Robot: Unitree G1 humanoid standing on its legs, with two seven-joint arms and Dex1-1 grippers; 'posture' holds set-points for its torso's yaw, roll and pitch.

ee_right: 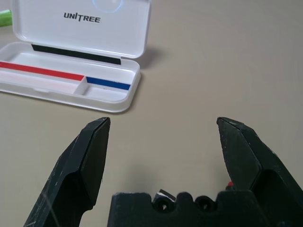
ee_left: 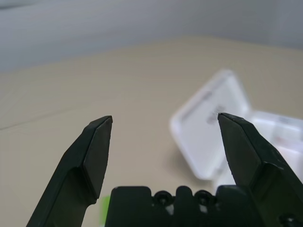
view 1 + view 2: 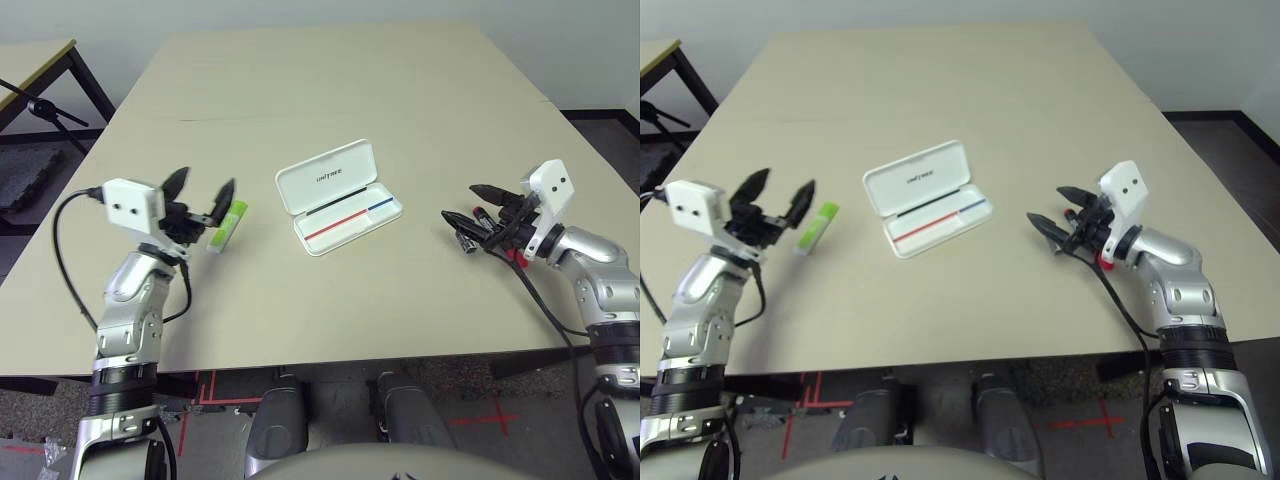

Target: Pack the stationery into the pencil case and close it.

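The case [image 3: 340,198] lay open mid-desk [image 3: 330,90], tray bare. The left pincer [image 3: 205,192] stood spread just beside the highlighter [image 3: 229,224]; the right pincer [image 3: 472,203] stood spread over the marker [image 3: 510,252], holding nothing. A good pick would probably need the left pincer lowered squarely across the highlighter's middle, then pressed together gently before carrying it to the tray.

Left arm low at the left, silver forearm angled up, left gripper [image 3: 205,188] spread wide, black fingers [image 2: 94,151] aimed forward and inward. Right arm bent at the right, right gripper [image 3: 465,202] likewise wide apart, tips directed inward, toward the left one
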